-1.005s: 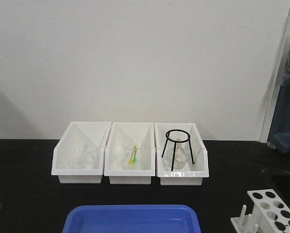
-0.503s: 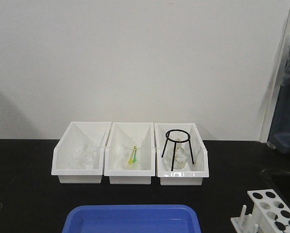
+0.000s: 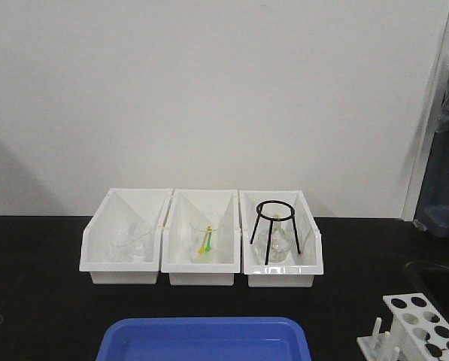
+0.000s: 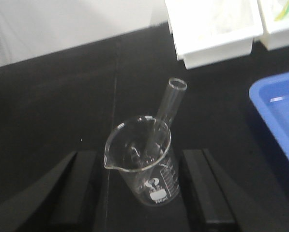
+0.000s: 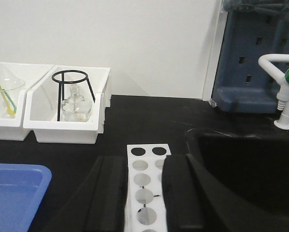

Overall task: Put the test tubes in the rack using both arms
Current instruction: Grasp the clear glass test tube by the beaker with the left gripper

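Your left claw [image 4: 140, 164] gapes around the beaker [image 4: 156, 188] holding a leaning test tube [image 4: 166, 107]. Your right claw [image 5: 143, 166], apart, is still short of the rack [image 5: 144, 195], not touching it.

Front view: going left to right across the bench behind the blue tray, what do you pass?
In order: left bin → middle bin → right bin holding a black stand → white rack at the lower right corner.

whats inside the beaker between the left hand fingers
One test tube leans in the beaker, its open rim sticking out above the beaker's rim. Its lower end is blurred behind the glass, so whether anything else sits at the bottom cannot be told.
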Motion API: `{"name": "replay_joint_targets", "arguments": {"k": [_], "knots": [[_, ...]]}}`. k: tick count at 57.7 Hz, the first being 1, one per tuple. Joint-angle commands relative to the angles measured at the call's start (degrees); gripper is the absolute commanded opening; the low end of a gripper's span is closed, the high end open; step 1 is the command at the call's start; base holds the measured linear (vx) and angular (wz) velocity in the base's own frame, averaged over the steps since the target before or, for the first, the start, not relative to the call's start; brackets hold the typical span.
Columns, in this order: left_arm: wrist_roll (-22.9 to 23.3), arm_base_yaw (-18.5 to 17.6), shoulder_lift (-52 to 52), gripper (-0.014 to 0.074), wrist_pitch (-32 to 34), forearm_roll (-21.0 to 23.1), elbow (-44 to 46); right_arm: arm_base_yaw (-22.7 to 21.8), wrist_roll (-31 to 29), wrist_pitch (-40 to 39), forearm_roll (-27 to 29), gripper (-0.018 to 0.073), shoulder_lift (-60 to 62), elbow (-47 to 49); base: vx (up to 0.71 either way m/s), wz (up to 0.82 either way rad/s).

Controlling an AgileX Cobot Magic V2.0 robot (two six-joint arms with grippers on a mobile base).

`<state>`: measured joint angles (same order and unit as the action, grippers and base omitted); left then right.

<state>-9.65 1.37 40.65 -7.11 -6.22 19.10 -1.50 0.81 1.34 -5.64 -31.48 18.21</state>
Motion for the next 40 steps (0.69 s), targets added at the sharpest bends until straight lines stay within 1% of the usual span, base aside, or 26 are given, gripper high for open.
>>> {"name": "replay_joint_targets", "arguments": {"k": [1,10,14,20,23,30,40], "knots": [[-0.5,-0.3,2.3,0.0493,7.1,0.2,1.9,-0.4,-0.2,-3.8,-0.1,0.0312,-0.6,1.9,0.00,0.00],[-0.5,-2.3,7.5,0.0493,11.9,0.2,1.9,-0.4,-0.2,-0.9,-0.1,0.0373,-0.6,1.9,0.00,0.00],[-0.6,-3.6,9.4,0.0493,12.7,0.0,1.9,-0.4,-0.2,0.1,-0.1,0.0404,-0.6,1.9,0.00,0.00],[-2.3,-4.5,12.7,0.0495,15.5,-0.1,1.9,-0.4,-0.2,0.7,-0.3,0.0443,-0.6,1.9,0.00,0.00],[-2.7,-4.5,14.1,0.0500,18.5,-0.1,1.9,-0.4,-0.2,0.7,-0.3,0.0450,-0.6,1.9,0.00,0.00],[-3.0,-4.5,18.1,0.0512,27.8,-0.1,1.9,-0.4,-0.2,0.7,-0.3,0.0450,-0.6,1.9,0.00,0.00],[-4.7,-4.5,25.6,0.0519,35.5,-0.1,1.9,-0.4,-0.2,0.8,-0.3,0.0450,-0.6,1.9,0.00,0.00]]}}
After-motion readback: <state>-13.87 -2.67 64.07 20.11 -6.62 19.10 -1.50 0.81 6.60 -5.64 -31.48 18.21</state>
